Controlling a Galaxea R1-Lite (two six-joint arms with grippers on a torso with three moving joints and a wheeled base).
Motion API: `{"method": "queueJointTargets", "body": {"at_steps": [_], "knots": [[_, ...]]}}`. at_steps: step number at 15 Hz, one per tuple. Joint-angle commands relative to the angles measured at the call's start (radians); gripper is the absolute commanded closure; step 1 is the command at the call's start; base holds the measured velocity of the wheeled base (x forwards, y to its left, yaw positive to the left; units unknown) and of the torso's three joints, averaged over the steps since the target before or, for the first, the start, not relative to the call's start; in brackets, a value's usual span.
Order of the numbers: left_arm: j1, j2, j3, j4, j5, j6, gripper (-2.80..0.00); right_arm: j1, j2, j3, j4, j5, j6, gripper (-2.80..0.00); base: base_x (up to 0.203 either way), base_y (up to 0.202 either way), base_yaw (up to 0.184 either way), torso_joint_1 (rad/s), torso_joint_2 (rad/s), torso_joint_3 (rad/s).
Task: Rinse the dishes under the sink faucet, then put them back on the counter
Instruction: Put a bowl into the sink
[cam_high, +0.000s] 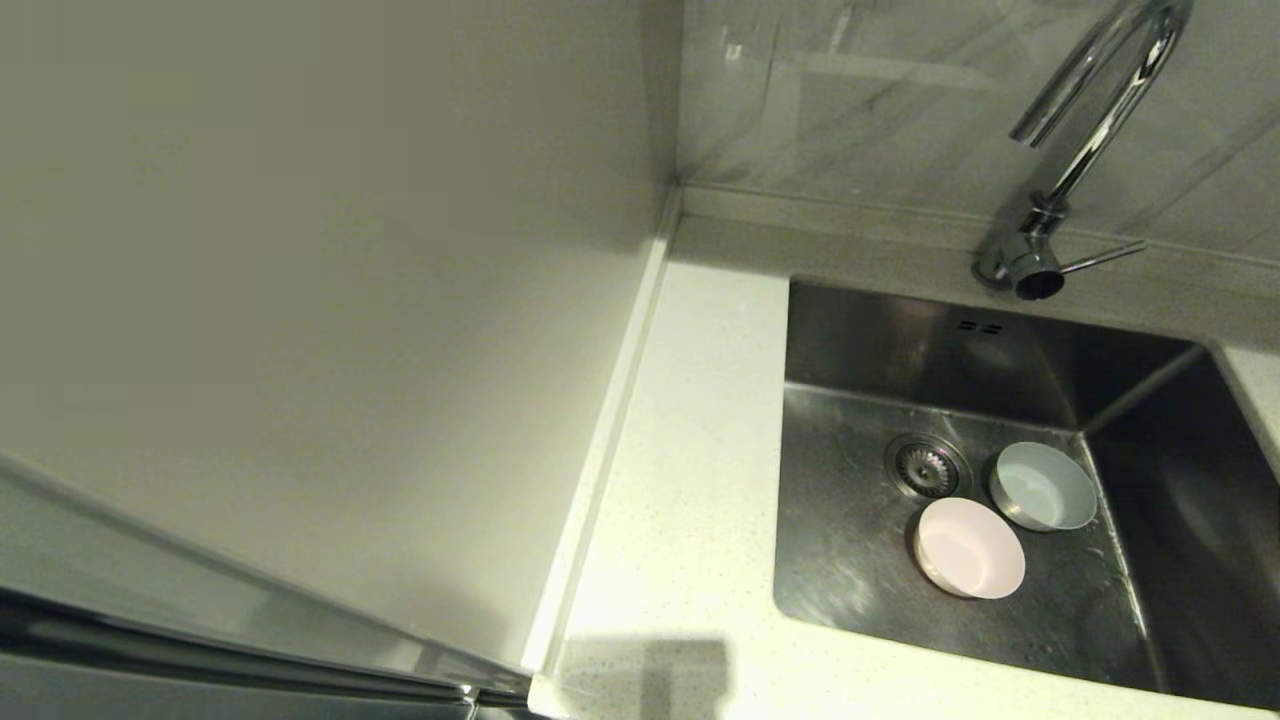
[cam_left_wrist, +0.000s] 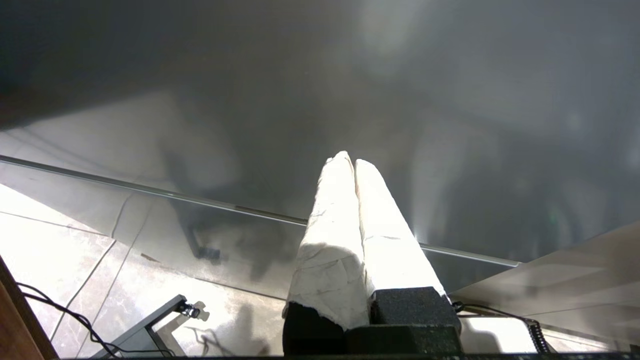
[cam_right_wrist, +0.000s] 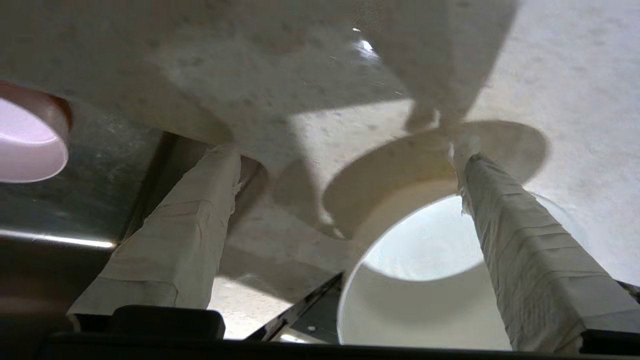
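In the head view, a pale pink bowl (cam_high: 970, 548) and a pale blue-grey bowl (cam_high: 1043, 485) stand upright on the floor of the sink (cam_high: 850, 560), beside the drain (cam_high: 927, 466). The chrome sink faucet (cam_high: 1090, 130) rises behind the basin; no water shows. Neither arm appears in that view. In the right wrist view, my right gripper (cam_right_wrist: 345, 150) is open wide over the speckled counter (cam_right_wrist: 575, 75). A whitish bowl (cam_right_wrist: 425, 250) stands on the counter, its rim against one finger. The pink bowl (cam_right_wrist: 27, 142) shows at that view's edge. My left gripper (cam_left_wrist: 350, 159) is shut and empty, away from the sink.
A plain cream wall panel (cam_high: 300, 250) bounds the counter (cam_high: 690, 450) on the left. A steel edge (cam_high: 200, 620) runs below it. A marbled backsplash (cam_high: 900, 100) stands behind the faucet, whose side lever (cam_high: 1100, 258) points right. The left wrist view shows floor tiles and cables.
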Motion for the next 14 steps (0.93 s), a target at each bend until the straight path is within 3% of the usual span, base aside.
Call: {"method": "queueJointTargets", "body": {"at_steps": [1, 7, 14], "knots": [[0.000, -0.003, 0.000, 0.000, 0.000, 0.000, 0.00, 0.017, 0.033, -0.006, 0.006, 0.030, 0.000, -2.80, 0.000, 0.000, 0.000, 0.000, 0.00, 0.000], [0.000, -0.003, 0.000, 0.000, 0.000, -0.001, 0.00, 0.104, -0.054, -0.006, 0.007, 0.135, 0.000, -2.80, 0.000, 0.000, 0.000, 0.000, 0.00, 0.000], [0.000, -0.005, 0.000, 0.000, 0.000, -0.001, 0.00, 0.107, -0.165, -0.012, 0.010, 0.137, -0.001, -2.80, 0.000, 0.000, 0.000, 0.000, 0.00, 0.000]]}}
